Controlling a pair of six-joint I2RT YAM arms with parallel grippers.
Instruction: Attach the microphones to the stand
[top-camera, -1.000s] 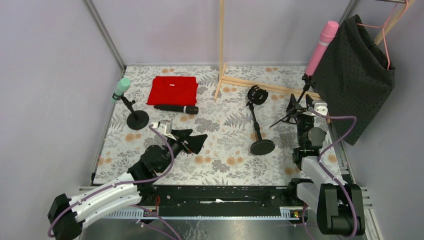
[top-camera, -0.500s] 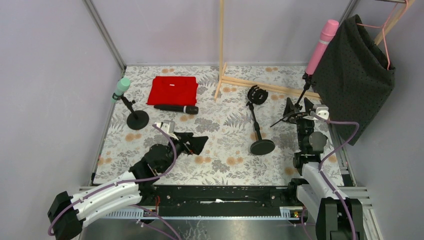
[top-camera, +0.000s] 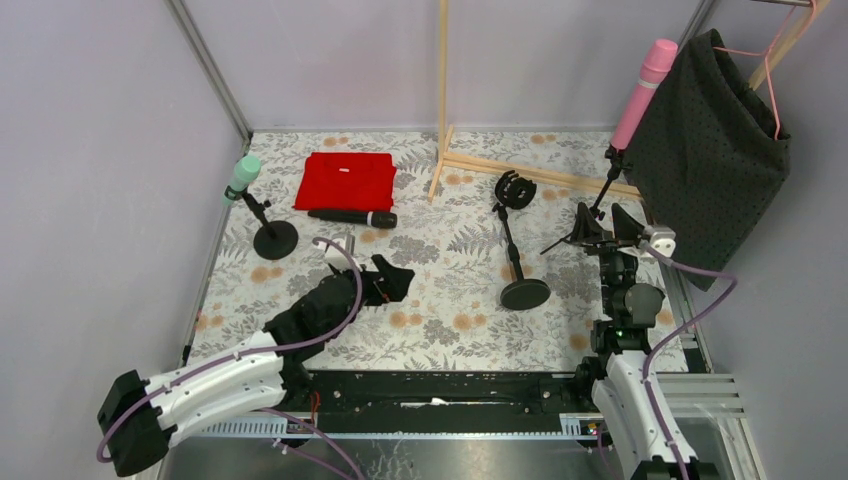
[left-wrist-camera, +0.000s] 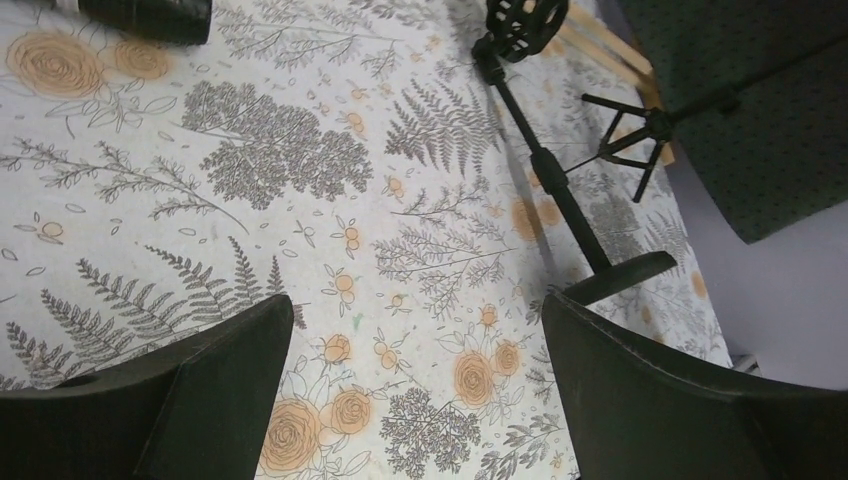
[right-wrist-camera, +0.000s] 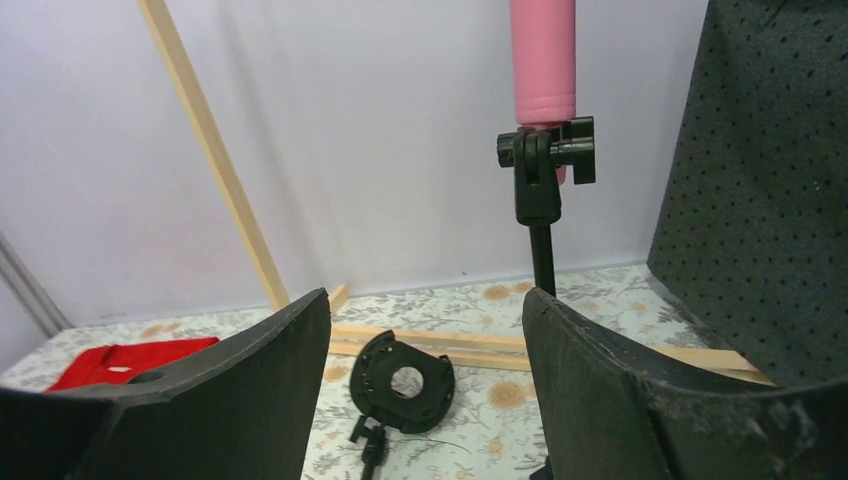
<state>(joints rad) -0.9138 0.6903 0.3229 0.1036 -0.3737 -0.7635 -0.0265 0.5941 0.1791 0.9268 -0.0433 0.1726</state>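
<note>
- Left gripper: jaws wide apart, nothing between them, low over the floral table cover in the near-left part. Wrist view shows only the print between its fingers.
- Right gripper: jaws apart, holding nothing, raised and level at the right side, near the tripod stand but not touching it.
- Pink microphone: clipped upright and slightly tilted in the tripod stand's holder, straight ahead of the right gripper.
- Mint green microphone: mounted on the small round-base stand at far left.
- Black microphone: lying flat on the cover, just beside the near edge of the red cloth.
- Middle stand: round base, clip with no microphone in it.
- Dark garment hangs at the right; wooden rack at the back.
</note>
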